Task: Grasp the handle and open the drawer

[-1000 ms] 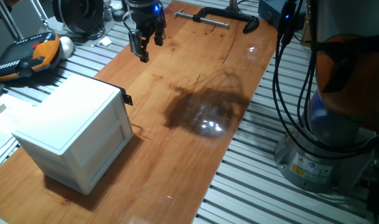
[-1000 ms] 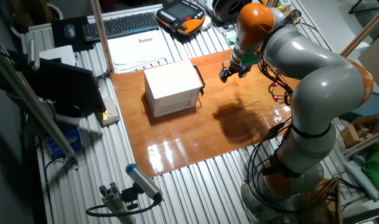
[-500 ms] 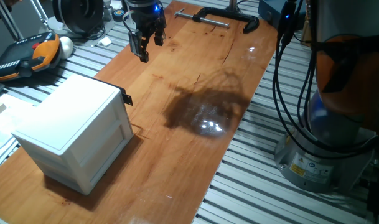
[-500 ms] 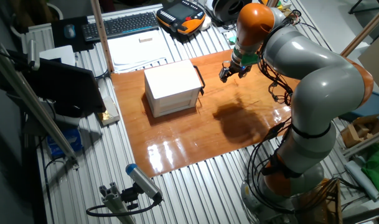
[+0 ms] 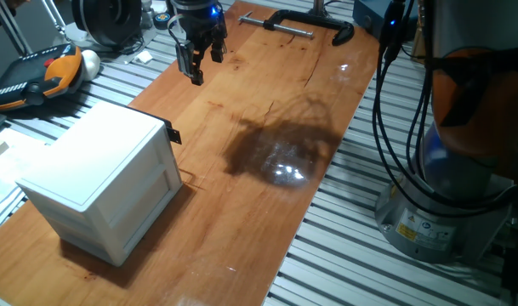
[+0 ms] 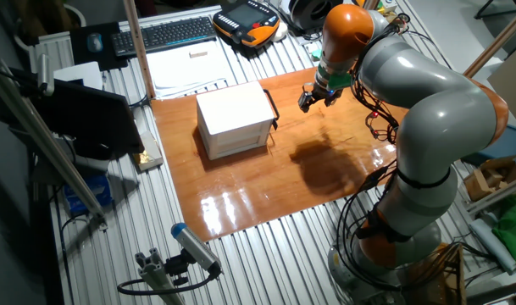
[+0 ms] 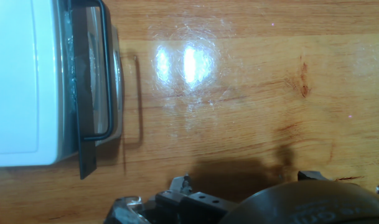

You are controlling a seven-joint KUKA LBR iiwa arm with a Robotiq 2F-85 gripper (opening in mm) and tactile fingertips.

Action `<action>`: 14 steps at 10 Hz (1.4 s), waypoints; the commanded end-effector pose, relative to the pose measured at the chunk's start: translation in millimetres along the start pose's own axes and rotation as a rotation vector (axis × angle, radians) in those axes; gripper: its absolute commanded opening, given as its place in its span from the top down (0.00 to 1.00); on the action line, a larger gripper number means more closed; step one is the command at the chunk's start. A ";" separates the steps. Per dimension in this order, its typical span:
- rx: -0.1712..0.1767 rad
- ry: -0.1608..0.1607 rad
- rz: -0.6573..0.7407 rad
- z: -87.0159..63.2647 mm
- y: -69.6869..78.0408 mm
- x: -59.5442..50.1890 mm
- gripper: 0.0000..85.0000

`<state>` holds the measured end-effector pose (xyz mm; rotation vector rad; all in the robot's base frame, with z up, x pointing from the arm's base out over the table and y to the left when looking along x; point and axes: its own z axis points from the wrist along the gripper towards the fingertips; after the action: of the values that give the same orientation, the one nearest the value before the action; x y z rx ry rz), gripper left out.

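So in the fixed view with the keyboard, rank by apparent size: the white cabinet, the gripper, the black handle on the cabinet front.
Largest to smallest:
1. White cabinet, by far.
2. Gripper.
3. Black handle, a thin strip.
The gripper and handle look close in size, so that order is unsure.

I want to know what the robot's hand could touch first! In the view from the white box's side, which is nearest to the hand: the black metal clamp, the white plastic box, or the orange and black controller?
From the gripper:
1. White plastic box, on the wooden board's near end.
2. Black metal clamp, at the board's far end.
3. Orange and black controller, off the board on the slatted table.

The last two are close; this order is my best reading.
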<state>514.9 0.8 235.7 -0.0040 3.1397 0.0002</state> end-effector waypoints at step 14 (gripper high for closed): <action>0.018 0.027 0.071 -1.1 2.1 -1.1 0.99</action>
<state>515.9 3.0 236.7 0.1089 3.1648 -0.0282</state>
